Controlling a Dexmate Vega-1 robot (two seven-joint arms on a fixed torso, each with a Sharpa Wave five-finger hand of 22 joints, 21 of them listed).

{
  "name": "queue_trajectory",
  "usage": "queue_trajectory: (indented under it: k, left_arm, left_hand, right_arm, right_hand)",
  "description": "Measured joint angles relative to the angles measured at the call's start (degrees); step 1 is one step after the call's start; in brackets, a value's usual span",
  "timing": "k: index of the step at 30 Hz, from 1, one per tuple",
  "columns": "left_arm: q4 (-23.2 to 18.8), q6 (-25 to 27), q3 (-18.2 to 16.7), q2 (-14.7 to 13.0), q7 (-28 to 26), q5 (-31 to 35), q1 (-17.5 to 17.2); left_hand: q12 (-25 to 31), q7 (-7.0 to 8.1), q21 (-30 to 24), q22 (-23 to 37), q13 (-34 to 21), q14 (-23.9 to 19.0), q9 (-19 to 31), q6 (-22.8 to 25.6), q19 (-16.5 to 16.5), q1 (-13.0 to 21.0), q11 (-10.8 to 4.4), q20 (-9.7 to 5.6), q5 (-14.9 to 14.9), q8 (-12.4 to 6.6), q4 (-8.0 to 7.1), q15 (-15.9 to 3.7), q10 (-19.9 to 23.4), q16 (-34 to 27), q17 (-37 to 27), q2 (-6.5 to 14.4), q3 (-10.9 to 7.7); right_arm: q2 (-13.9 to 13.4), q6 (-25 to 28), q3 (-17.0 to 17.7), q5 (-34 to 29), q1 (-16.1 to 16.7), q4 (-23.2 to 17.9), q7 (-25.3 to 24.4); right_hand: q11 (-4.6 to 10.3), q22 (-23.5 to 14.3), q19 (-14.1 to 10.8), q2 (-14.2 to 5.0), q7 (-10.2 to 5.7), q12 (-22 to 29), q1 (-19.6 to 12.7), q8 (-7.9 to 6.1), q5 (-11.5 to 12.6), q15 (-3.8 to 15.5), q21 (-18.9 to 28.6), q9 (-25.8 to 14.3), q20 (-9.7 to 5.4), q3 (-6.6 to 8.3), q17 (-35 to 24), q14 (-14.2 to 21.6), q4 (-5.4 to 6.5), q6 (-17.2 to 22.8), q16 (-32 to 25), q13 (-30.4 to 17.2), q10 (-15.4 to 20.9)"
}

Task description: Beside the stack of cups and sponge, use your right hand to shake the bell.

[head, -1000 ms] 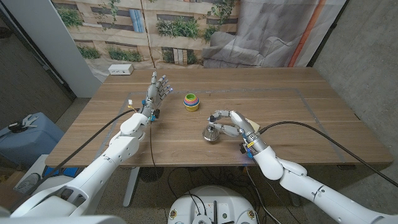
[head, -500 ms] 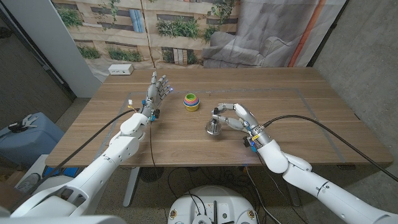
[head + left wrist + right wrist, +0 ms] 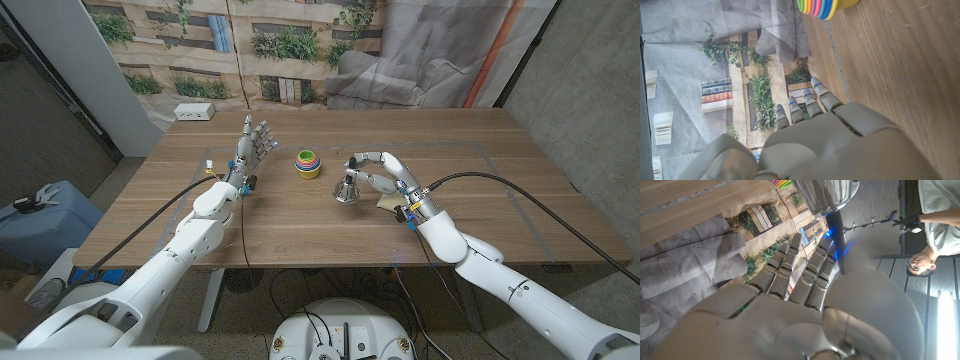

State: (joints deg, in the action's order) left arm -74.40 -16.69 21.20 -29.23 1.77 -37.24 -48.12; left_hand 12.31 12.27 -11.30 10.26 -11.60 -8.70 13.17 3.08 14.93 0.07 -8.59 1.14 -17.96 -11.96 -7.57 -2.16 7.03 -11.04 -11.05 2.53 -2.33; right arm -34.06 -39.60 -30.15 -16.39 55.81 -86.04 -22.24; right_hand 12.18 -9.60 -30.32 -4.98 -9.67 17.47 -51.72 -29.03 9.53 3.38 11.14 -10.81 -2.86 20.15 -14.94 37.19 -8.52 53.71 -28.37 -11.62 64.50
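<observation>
"Two hands were on the job, but only one had work. What was the right hand point(image 3: 385, 178) doing?"

"It held the small metal bell point(image 3: 346, 189) by its handle, fingers point(image 3: 362, 160) curled over the top, with the bell's flared mouth hanging below them. In the right wrist view the bell point(image 3: 826, 194) sat just past the fingertips point(image 3: 796, 239), shiny and tilted. Whether it had cleared the wooden table point(image 3: 480, 210) or was touching it, the head view did not settle."

"So how should the shake have been done well?"

"By judgement, with short flicks from the wrist, the pinch kept firm on the handle so the bell could not slip or spin. The body needed to swing free of the palm, since fingers pressed on the metal would deaden the ring. It also wanted enough height that the rim would not knock the wood."

"And where was the bell relative to the rest?"

"Just ahead of the hand, toward the robot's left, near the stack of coloured cups point(image 3: 308, 163) but apart from it. The cups point(image 3: 826, 7) showed at the edge of the left wrist view too. A pale yellowish thing point(image 3: 388, 203) lay under the right wrist; it may have been the sponge, though that could not be told."

"The left hand point(image 3: 252, 146)?"

"It stood upright, fingers straight and apart, holding nothing, well to the left of the cups."
</observation>
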Motion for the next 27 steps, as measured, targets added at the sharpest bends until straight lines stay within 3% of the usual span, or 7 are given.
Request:
queue_trajectory:
  k: [13, 27]
  left_arm:
    - [0.0, 0.0, 0.0, 0.0, 0.0, 0.0, 0.0]
    - [0.0, 0.0, 0.0, 0.0, 0.0, 0.0, 0.0]
  left_hand:
    - [0.0, 0.0, 0.0, 0.0, 0.0, 0.0, 0.0, 0.0, 0.0, 0.0, 0.0, 0.0, 0.0, 0.0, 0.0, 0.0, 0.0, 0.0, 0.0, 0.0, 0.0]
    - [0.0, 0.0, 0.0, 0.0, 0.0, 0.0, 0.0, 0.0, 0.0, 0.0, 0.0, 0.0, 0.0, 0.0, 0.0, 0.0, 0.0, 0.0, 0.0, 0.0, 0.0]
  right_arm:
    - [1.2, 1.3, 1.1, 5.6, -1.9, 1.9, 4.3]
    - [2.2, 6.1, 1.3, 13.2, -3.5, 3.0, 9.2]
  right_hand:
    - [0.01, 0.0, 0.0, 0.14, 0.31, 0.0, 0.6, 0.19, 0.2, 0.19, 0.0, 0.0, 0.0, -0.15, 0.0, 0.6, 0.15, 0.3, 0.1, 0.0, 0.4]
    - [0.12, 0.0, 0.0, 0.0, 1.34, 0.0, 1.8, -0.02, 0.2, 0.28, 0.0, 0.2, 0.0, -0.56, 0.0, 1.2, 0.55, 1.1, 0.3, -0.1, 1.6]
